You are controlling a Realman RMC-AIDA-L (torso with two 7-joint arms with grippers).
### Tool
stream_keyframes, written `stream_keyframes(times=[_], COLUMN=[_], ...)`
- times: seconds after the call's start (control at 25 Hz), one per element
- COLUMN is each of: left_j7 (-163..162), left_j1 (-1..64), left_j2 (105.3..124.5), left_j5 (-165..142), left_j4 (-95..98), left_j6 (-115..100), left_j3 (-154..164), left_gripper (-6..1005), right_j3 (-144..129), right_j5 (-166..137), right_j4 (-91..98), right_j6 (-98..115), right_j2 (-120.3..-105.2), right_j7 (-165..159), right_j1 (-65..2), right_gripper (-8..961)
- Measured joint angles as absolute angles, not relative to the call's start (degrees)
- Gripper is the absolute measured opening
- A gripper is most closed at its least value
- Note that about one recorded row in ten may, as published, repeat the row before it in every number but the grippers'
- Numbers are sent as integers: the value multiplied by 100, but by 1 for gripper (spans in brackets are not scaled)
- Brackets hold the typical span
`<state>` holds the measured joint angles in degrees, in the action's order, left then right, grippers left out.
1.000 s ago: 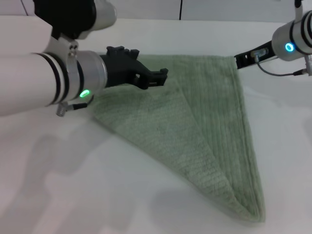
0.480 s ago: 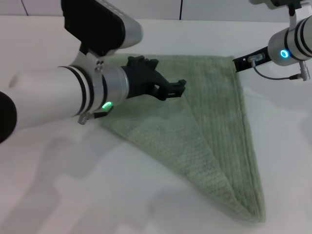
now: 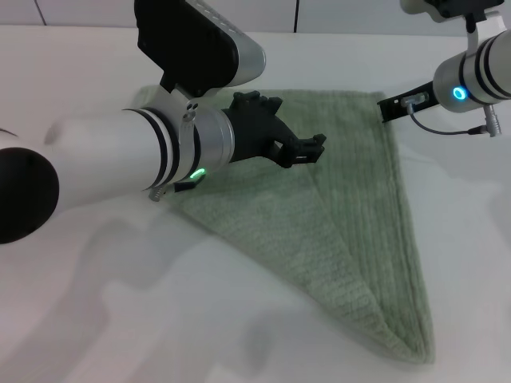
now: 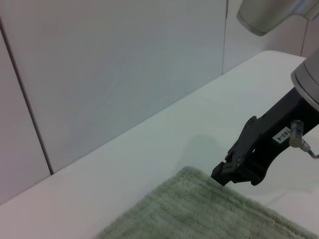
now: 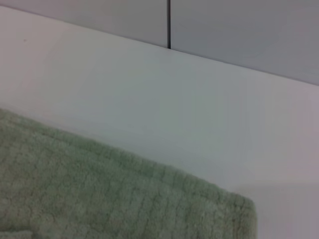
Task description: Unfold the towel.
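Observation:
The towel (image 3: 351, 215) is pale sage green and lies folded into a triangle on the white table (image 3: 104, 319), its long point toward the near right. My left gripper (image 3: 308, 149) hovers over the towel's middle, near a crease in the top layer. My right gripper (image 3: 390, 108) is at the towel's far right corner. It also shows in the left wrist view (image 4: 232, 172), its tip just above that corner of the towel (image 4: 209, 214). The right wrist view shows only the towel's hemmed edge (image 5: 99, 199), bare table and the wall behind.
A pale tiled wall (image 4: 109, 64) rises right behind the table's far edge. My left arm's white forearm (image 3: 120, 163) covers the towel's far left part. A cable (image 3: 447, 128) hangs under the right wrist.
My left arm has moved to the right across the towel, its gripper now over the middle. My right gripper has shifted slightly left at the far right corner. The towel has not moved.

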<state>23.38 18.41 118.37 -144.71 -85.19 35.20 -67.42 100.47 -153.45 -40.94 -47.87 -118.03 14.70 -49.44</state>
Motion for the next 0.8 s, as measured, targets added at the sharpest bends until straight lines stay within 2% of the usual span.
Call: stream_keyframes(times=[0.8], left_j7=[2542], left_j1=[2023], left_j2=[11848], left_j5=[-14457], left_j4=[-8441], left_j6=[3519], left_j3=[-6633], left_gripper=[825], right_j3=[10027], right_j5=[-15336], right_j4=[-3734], right_j6=[-4486], right_j2=[-11813], right_j7=[1482], right_j1=[-5047], right_gripper=[-1])
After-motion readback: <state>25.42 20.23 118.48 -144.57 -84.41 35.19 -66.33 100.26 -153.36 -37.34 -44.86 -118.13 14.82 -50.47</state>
